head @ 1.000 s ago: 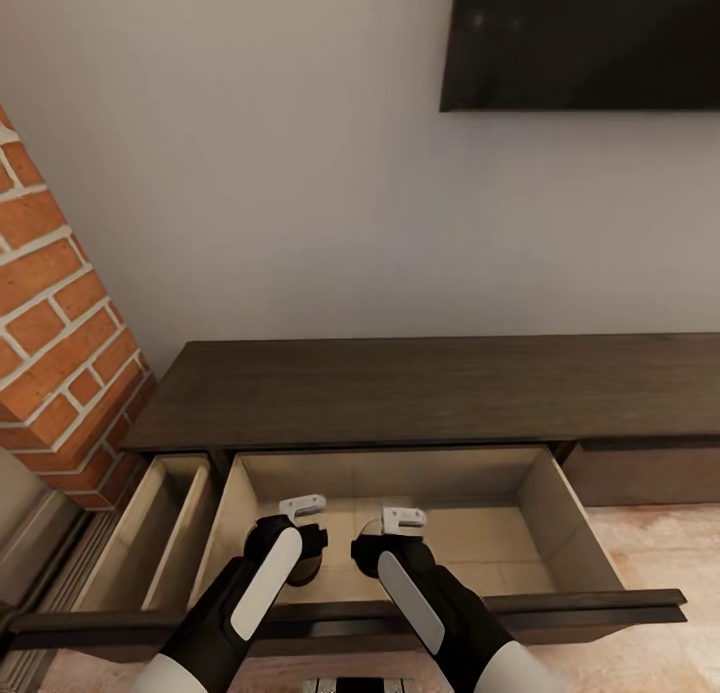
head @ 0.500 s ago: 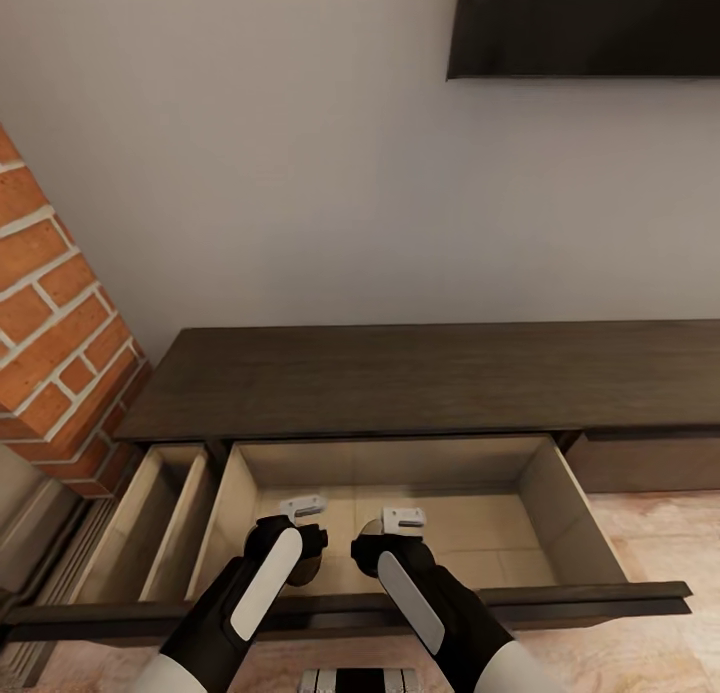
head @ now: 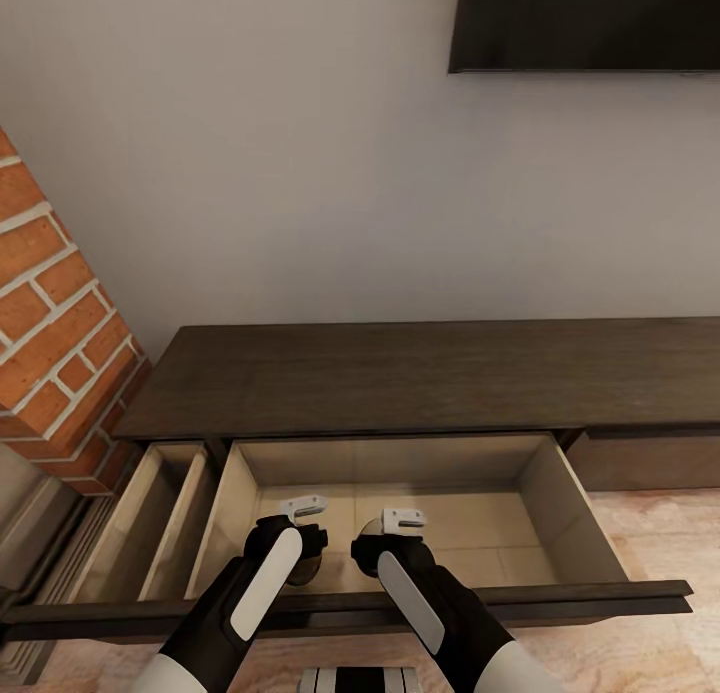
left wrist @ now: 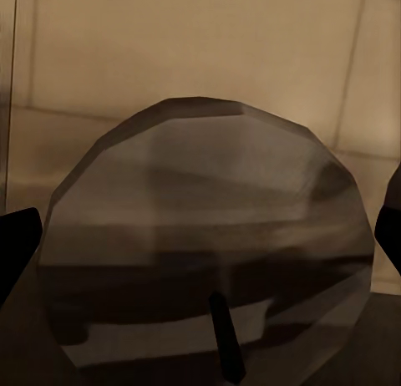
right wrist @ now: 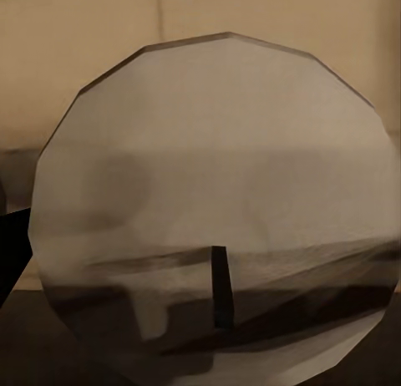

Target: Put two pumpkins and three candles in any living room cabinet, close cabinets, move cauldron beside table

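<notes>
Candle placement: both tools poised over the open drawer.
Left tool [head: 300, 543] and right tool [head: 392, 545] each grasp a pale faceted wax candle [left wrist: 205, 244] [right wrist: 217, 210] at 6 o'clock in the long dark-brown wood cabinet [head: 420, 373]; next, lower and release.

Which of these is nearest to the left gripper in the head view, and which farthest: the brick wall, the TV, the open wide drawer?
From the left gripper:
1. Open wide drawer, directly beneath it.
2. Brick wall, up on the left side.
3. TV, high on the wall, to the right.
</notes>
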